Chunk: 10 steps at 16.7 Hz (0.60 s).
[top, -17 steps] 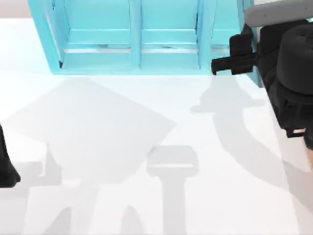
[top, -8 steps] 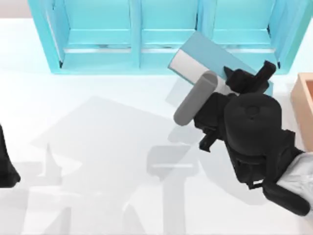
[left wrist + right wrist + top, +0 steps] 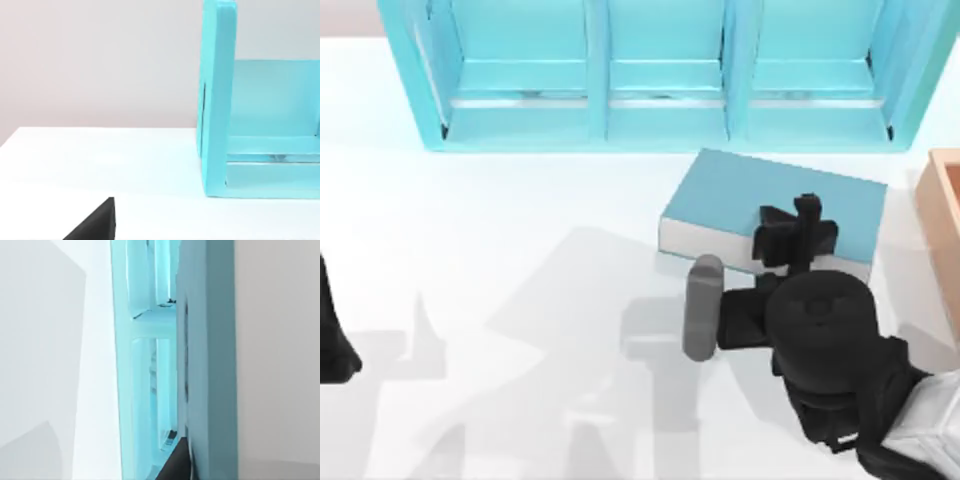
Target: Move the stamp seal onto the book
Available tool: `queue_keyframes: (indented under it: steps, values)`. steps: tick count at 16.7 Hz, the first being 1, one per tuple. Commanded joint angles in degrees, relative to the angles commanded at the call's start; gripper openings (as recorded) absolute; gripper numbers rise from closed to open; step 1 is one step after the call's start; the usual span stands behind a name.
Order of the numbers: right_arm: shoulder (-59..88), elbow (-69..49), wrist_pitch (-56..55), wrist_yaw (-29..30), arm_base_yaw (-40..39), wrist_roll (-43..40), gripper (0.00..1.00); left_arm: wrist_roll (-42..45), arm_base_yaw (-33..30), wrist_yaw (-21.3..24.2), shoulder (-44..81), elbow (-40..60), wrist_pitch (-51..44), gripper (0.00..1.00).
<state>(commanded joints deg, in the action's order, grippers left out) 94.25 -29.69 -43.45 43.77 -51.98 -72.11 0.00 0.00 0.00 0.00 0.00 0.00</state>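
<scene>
Right claw [image 3: 800, 228] holds the teal book [image 3: 740, 200], which is in the air above the white tabletop [image 3: 520, 220] just before the turquoise shelf unit [image 3: 650, 90]. Its fingers are closed on the book. Left arm [image 3: 332, 340] sits at the tabletop's left edge.

R gripper [image 3: 798, 232] holding teal book [image 3: 740, 195], just below turquoise shelf [image 3: 650, 110]; L arm [image 3: 332, 340] at left edge.
</scene>
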Motion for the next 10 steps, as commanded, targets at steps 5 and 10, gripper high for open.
queue_keyframes:
  steps: [5, 10]
  values:
    - [0.08, 0.21, 0.13, -0.12, 0.25, 0.17, 0.0, 0.0, 0.0, 0.0, 0.0, 0.0, 0.0, 1.0]
    - [-0.7, 0.6, 0.45, 0.6, -0.67, 0.19, 0.0, 0.0, 0.0, 0.0, 0.0, 0.0, 0.0, 1.0]
